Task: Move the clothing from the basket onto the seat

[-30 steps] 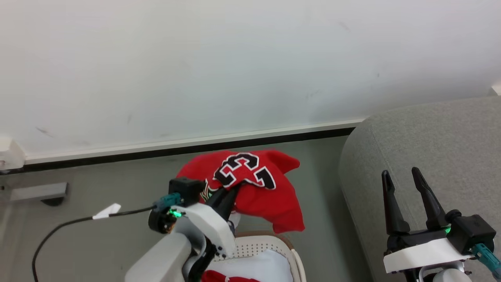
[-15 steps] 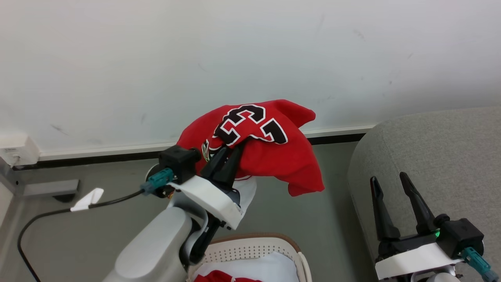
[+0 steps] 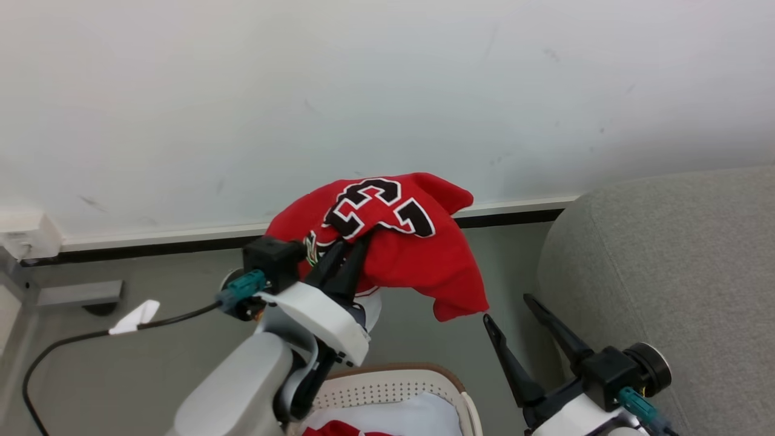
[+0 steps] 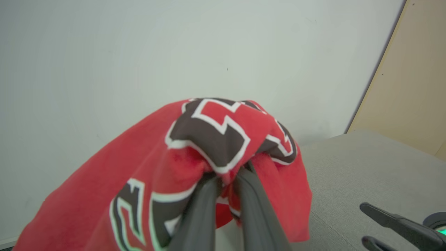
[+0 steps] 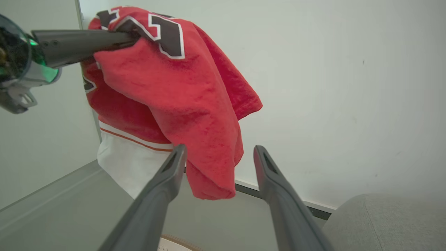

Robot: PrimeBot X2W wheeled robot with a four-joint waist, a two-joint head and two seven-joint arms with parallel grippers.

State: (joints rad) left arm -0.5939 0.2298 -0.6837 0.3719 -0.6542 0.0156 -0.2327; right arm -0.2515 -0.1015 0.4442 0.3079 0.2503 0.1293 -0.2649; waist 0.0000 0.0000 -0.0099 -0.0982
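Seat (image 3: pixel 666 272) at right. Basket (image 3: pixel 393 383) low centre, second red garment (image 3: pixel 339 431) inside. Jersey (image 3: pixel 399 242) aloft above the floor, pinched between left gripper (image 3: pixel 354 254) fingers. Right gripper (image 3: pixel 507 307) spread, just beside the hanging hem. Carry step; next, close the right gripper on the jersey, then open the left.

Only one mark was legible: the number "23" on the red jersey (image 3: pixel 418 266), black digits edged in white. In the head view it sat upside down and creased. The left wrist view gave only folded pieces of the digits, unreadable. The small emblem (image 3: pixel 312 244) beside them was too crumpled to read.
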